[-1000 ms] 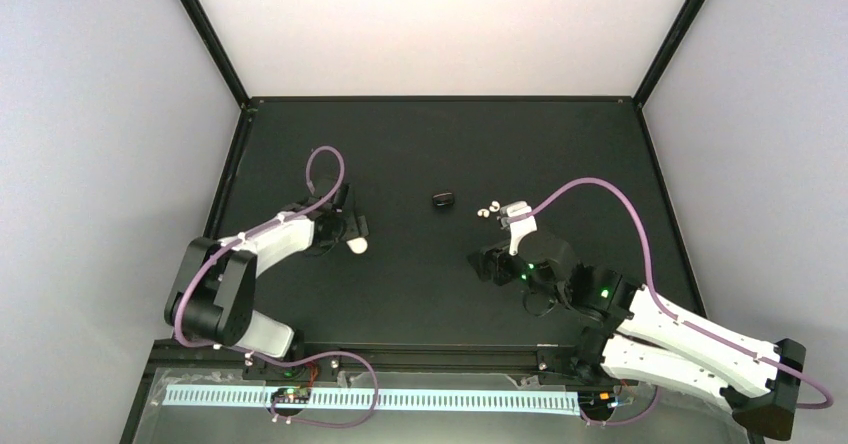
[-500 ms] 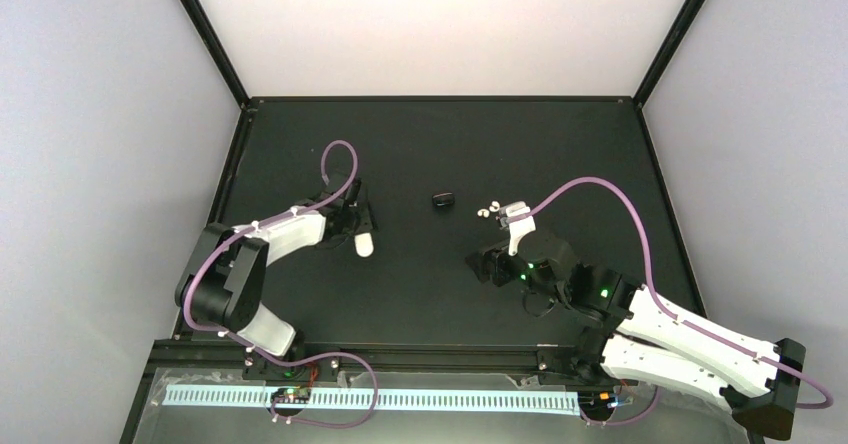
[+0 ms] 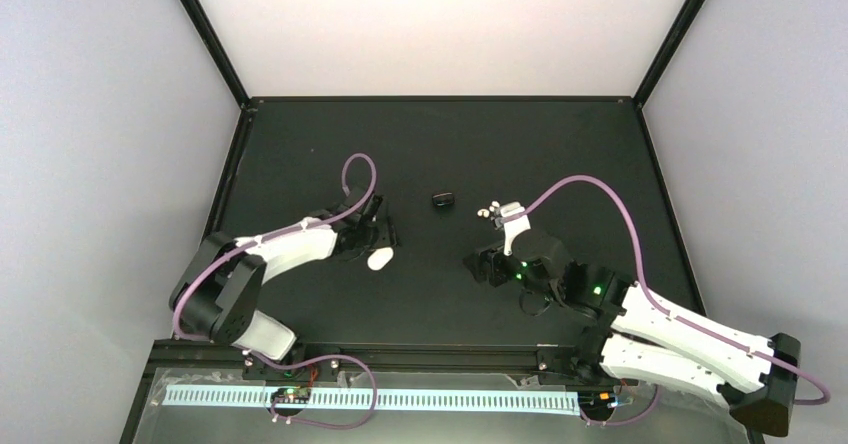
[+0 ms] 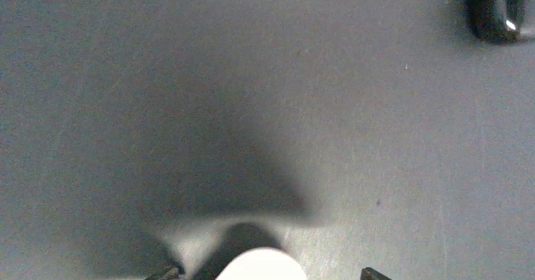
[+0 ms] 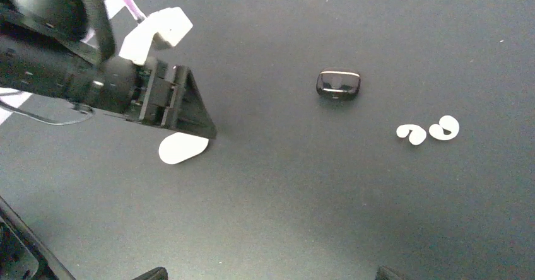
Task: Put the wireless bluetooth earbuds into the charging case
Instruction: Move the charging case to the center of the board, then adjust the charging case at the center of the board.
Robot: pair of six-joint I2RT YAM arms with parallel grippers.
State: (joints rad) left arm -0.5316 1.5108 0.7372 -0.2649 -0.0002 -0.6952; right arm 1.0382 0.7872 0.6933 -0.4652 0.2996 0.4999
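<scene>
1. Reads as the bring-the-case-over step. No bud sitting in a case yet, going by how everything lies.
2. Seeing the white charging case (image 5: pixel 183 148) pinched in the left gripper (image 3: pixel 376 248), with its rounded end poking out past the tip. Sitting left of centre on the bench (image 3: pixel 560 144), well apart from the buds. Can't say from any view whether it's held just off the surface or resting on it.
3. Found the white earbuds (image 5: pixel 445 127) lying loose side by side, nearly touching. Near the black charging case (image 5: pixel 339 83), on its right in the top view.
4. Got the right gripper (image 5: pixel 268 274) spread wide with nothing in it, hanging on the near side of the buds and looking down at them.
5. Next up, probably:
   - Park the white case closer to the buds and get it open (looks shut from here, can't be sure).
   - Then pick up one bud at a time with the right gripper.
   - Calls for a careful, narrow pinch, since tiny glossy things like these will likely skid or flip out sideways.
6. Headcount: two charging cases (one white, one black), two white earbuds, two grippers. No black buds spotted anywhere. Possibly tucked inside the black case, no way to tell.
</scene>
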